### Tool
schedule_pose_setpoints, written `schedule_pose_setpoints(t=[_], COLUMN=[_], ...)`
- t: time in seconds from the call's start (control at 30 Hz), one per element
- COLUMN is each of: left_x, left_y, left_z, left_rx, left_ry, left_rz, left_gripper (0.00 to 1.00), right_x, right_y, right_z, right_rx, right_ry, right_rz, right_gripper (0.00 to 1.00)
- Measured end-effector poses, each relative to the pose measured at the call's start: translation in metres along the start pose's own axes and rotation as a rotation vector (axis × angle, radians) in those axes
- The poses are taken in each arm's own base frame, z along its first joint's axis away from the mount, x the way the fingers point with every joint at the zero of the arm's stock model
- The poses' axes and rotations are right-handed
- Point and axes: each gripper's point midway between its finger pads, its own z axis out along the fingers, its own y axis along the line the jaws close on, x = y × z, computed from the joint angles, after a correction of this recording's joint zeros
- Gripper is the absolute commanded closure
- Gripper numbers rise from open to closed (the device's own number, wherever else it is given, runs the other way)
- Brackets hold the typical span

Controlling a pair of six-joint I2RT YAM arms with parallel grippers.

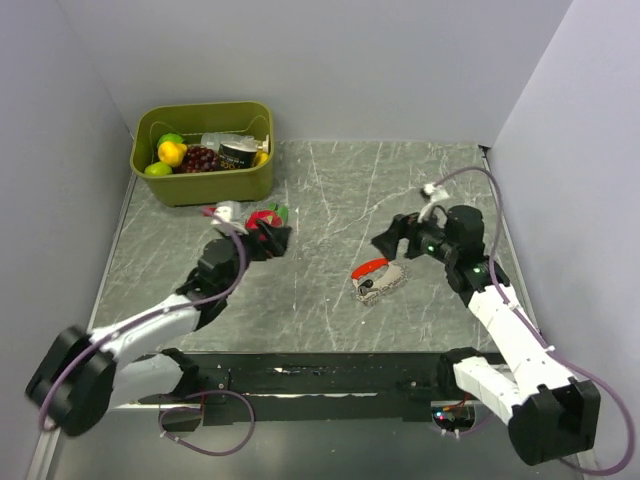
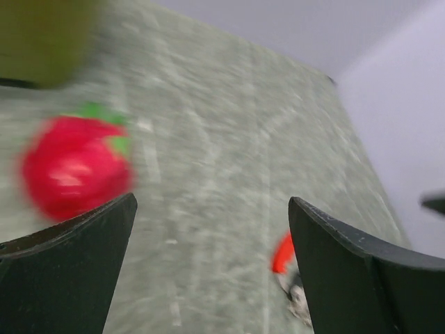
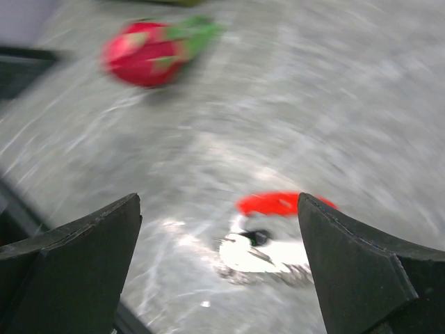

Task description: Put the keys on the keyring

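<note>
The keyring point(image 1: 378, 279) lies flat on the counter point(image 1: 330, 190), near the front and just beside the right hand point(image 1: 390, 240), which is spread wide and empty. The left hand point(image 1: 272, 240), by the dragon fruit toy point(image 1: 264, 216), is also wide and empty. The chain looks light, limp and slippery (loose metal slides), so the stiff red fob point(image 3: 281, 203) seems the surest hold.
</note>
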Motion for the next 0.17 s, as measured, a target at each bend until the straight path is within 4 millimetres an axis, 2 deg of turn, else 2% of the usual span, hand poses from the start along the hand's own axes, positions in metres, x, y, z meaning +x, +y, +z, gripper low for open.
schedule_pose_setpoints(t=[0.13,0.17], left_x=[-0.051,-0.059], left_y=[0.038,0.043], left_z=[-0.028,-0.034], left_rx=[-0.196,-0.221], left_ry=[-0.143,-0.17], left_rz=[-0.001,0.0], left_gripper=[0.04,0.04], right_x=[0.026,0.029], right_y=[-0.064,-0.071], right_z=[-0.011,-0.014], right_rx=[0.224,0.256], right_ry=[-0.004,-0.006], right_rz=[0.165,0.185], right_gripper=[0.0,0.0])
